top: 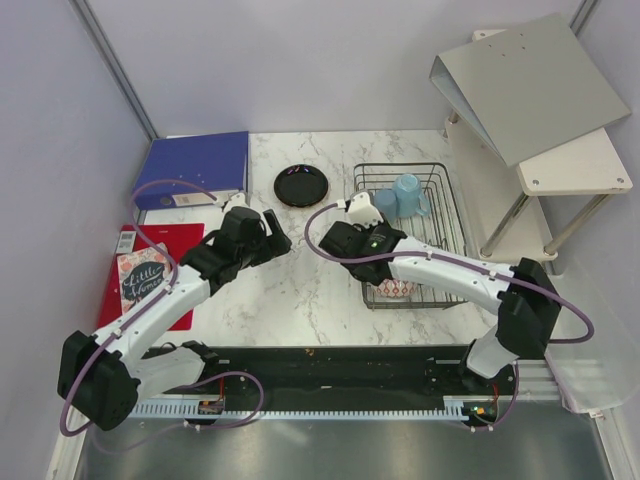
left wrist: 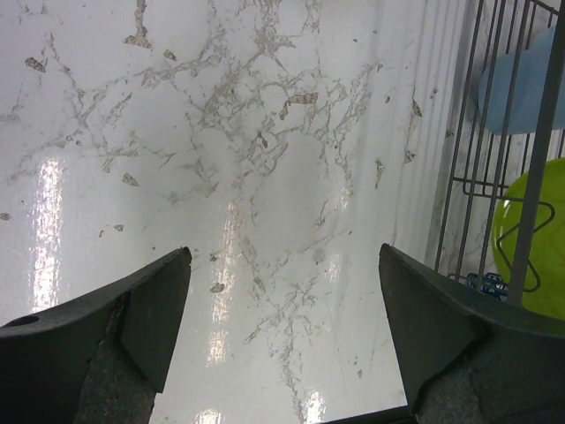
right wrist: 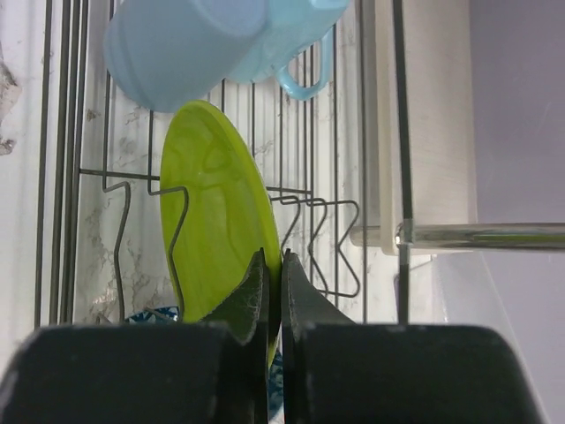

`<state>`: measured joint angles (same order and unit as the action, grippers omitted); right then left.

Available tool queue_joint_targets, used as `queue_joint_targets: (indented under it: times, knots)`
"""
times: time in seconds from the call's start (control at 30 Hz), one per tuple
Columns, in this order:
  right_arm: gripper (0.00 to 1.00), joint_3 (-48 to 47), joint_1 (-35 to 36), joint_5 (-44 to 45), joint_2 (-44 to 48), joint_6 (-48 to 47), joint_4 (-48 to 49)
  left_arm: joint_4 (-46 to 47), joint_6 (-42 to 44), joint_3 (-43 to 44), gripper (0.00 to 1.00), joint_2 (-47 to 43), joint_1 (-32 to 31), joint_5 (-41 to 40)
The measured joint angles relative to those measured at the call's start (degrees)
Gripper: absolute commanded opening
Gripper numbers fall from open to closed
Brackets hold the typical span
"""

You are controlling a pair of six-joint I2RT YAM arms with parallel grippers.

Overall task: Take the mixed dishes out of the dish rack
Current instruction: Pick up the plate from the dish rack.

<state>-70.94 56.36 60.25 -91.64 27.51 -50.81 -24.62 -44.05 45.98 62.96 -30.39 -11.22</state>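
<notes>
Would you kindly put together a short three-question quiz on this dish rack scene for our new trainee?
1. True or false: the left gripper is holding a dish.
2. Which dish is the right gripper pinching by its rim?
A. a light blue cup
B. the lime green plate
C. the red-and-white bowl
3. Fill in the blank: the black plate lies flat on the ____, outside the dish rack.

Key
1. False: it is open over bare marble and holds nothing.
2. B: the plate stands upright in the slot wires.
3. table
</notes>
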Motion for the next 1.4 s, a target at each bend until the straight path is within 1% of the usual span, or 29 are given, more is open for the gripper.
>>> queue_joint_targets:
  times: [0.2,0.37,0.47,0.6,0.63,0.67,0.73,0.83,0.9,0.97,1.13,1.23,1.27,1.33,1.37,1.4]
  knots:
    - [0.0,-9.2,0.26,0.66,4.28,-1.99,-6.14,0.9,-0.04,0.0,0.93,1.2,-0.13,0.76]
    - [0.0,-15.8,1.31,-3.26,10.4,-1.84,-5.4,1.22,-0.04,0.02,0.93,2.62,-0.39,1.27]
    - [0.0,-14.78,1.42,-7.5,16.41,-1.75,-2.4,2.32,-0.04,0.02,0.94,2.75,-0.39,2.8]
    - [0.0,-9.53,0.04,-13.09,23.56,-0.66,3.17,6.1,-0.33,-0.42,0.94,1.09,-0.39,6.32]
    - [0.0,-7.76,-1.18,-15.41,24.94,-0.11,4.9,8.79,-0.63,-1.4,0.95,-0.5,-0.39,7.8]
    - [0.0,-5.84,-2.8,-18.78,26.21,0.48,6.56,11.93,-1.01,-2.91,0.99,-2.62,-0.31,10.05]
    - [0.0,-1.14,-6.88,-25.09,28.48,1.97,10.75,18.1,-2.27,-5.88,1.0,-6.88,0.07,14.6]
    - [0.0,5.66,-13.84,-36.17,31.54,4.42,15.65,25.73,-4.09,-8.26,1.0,-9.86,0.44,20.85]
    - [0.0,8.02,-16.65,-42.42,32.37,5.92,18.1,29.81,-4.7,-8.41,1.0,-9.53,0.48,24.5]
    - [0.0,10.69,-18.93,-50.62,32.92,7.89,23.23,34.05,-5.25,-8.57,0.99,-8.57,0.5,28.94]
    - [0.0,17.38,-20.94,-64.11,34.16,12.63,35.39,39.41,-6.08,-8.87,0.97,-6.05,0.48,35.78]
    - [0.0,18.93,-21.03,-68.74,34.1,14.38,39.12,40.61,-6.21,-9.4,0.78,-5.57,0.48,37.46]
    - [0.0,19.06,-21.03,-70.01,34.07,14.78,40.28,40.98,-6.27,-9.73,0.61,-5.57,0.48,37.75]
    - [0.0,19.28,-21.03,-71.8,34.03,15.37,42.32,41.13,-6.56,-10.05,0.48,-5.46,0.52,38.42]
    - [0.0,19.43,-21.03,-72.35,34.05,15.45,43.32,41.42,-6.71,-10.14,0.38,-5.42,0.52,38.73]
    - [0.0,19.69,-21.03,-72.46,34.03,15.45,43.63,41.97,-6.86,-10.14,0.35,-5.35,0.52,39.06]
